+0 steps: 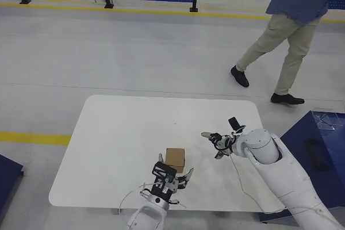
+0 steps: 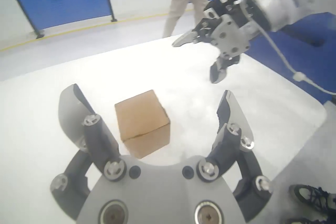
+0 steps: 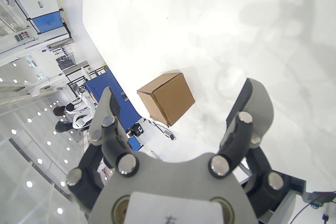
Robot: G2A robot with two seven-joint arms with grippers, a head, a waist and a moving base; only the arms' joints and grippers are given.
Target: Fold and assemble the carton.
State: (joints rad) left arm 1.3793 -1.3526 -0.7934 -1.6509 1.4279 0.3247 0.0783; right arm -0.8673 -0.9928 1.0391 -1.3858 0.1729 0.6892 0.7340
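A small brown carton [image 1: 175,158] stands closed as a cube on the white table [image 1: 121,132], a little in front of its middle. My left gripper [image 1: 173,175] sits just in front of the carton, open and empty, its fingers [image 2: 76,109] spread wider than the carton [image 2: 143,122]. My right gripper [image 1: 214,144] hovers to the carton's right, above the table, open with nothing held. It faces the carton [image 3: 166,100] from a short distance. The right gripper [image 2: 199,59] also appears beyond the carton in the left wrist view.
A blue cabinet [image 1: 322,155] stands right of the table. Another blue block [image 1: 0,172] sits at the left. A person walks on the floor behind the table, away from the task's things. Most of the tabletop is bare.
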